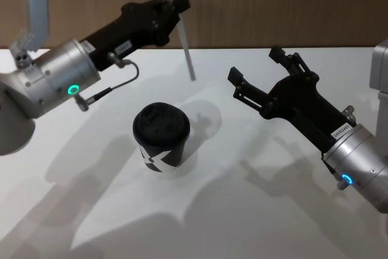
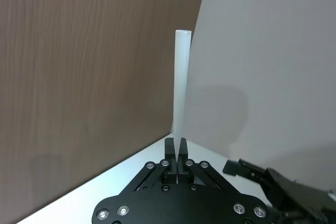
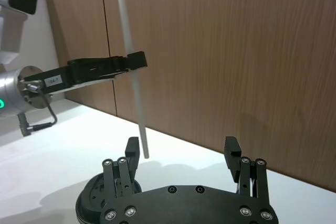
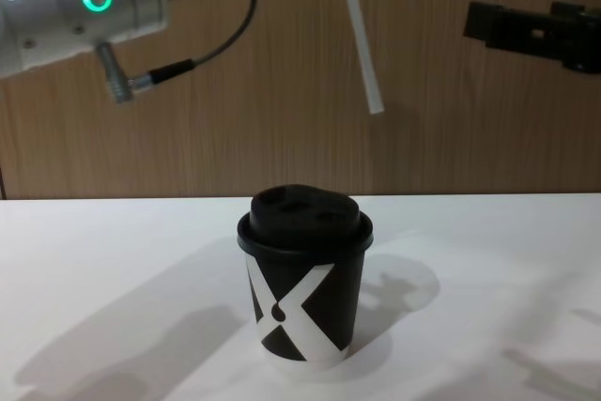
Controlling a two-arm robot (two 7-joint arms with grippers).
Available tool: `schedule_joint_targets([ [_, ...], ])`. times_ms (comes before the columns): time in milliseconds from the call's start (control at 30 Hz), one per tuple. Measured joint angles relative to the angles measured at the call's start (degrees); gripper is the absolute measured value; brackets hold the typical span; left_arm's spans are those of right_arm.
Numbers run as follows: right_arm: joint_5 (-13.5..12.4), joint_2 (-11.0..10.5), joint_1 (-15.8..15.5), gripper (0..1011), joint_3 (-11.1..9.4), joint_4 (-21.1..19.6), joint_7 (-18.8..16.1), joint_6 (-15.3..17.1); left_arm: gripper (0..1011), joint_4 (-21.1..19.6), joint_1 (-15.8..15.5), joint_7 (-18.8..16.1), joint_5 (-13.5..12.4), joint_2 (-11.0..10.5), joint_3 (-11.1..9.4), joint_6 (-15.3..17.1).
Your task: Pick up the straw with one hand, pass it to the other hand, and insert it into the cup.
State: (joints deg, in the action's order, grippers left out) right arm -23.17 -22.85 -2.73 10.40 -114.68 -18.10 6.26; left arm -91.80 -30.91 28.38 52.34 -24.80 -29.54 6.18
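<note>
— Head view first: where is the straw point(image 1: 180, 25)?

— Held aloft in the left tool point(image 1: 179, 1), which is clenched on it partway along. It hangs tilted, its lower end over the far part of the white bench point(image 1: 254, 210), beyond the cup point(image 1: 161, 137).

— And the right tool point(image 1: 257, 74)?

— Released, fingers spread, hovering just to the right of the straw and apart from it.

— Left wrist view?

— The fingers point(image 2: 169, 150) pinch the straw point(image 2: 181, 82) — it rises straight out of them.

— Right wrist view?

— The right tool's fingers point(image 3: 132, 148) stand wide, the straw point(image 3: 131, 72) beyond them in the left tool point(image 3: 134, 60).

— Chest view?

— The cup point(image 4: 304, 288) stands upright, lid on, mid-bench; the straw's point(image 4: 360, 35) lower end hangs well above it.
</note>
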Motion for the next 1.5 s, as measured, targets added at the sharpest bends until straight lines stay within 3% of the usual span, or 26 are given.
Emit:
schedule_joint_targets([
  [233, 0.0, 0.0, 0.0, 1001, 0.0, 0.0, 0.0, 0.0, 6, -4.3, 3.0, -0.9, -2.2, -3.5, 0.8, -1.3],
  [467, 0.0, 0.0, 0.0, 1001, 0.0, 0.0, 0.0, 0.0, 7, -6.6, 5.1, -0.3, -2.6, -5.5, 1.5, -2.3],
  [967, 0.0, 0.0, 0.0, 1001, 0.0, 0.0, 0.0, 0.0, 6, -8.6, 8.2, 1.7, -1.0, -7.8, 2.4, -2.9],
  [1500, 0.0, 0.0, 0.0, 1001, 0.0, 0.0, 0.0, 0.0, 7, -8.8, 9.1, 1.5, -0.8, -9.1, 2.3, -2.1],
])
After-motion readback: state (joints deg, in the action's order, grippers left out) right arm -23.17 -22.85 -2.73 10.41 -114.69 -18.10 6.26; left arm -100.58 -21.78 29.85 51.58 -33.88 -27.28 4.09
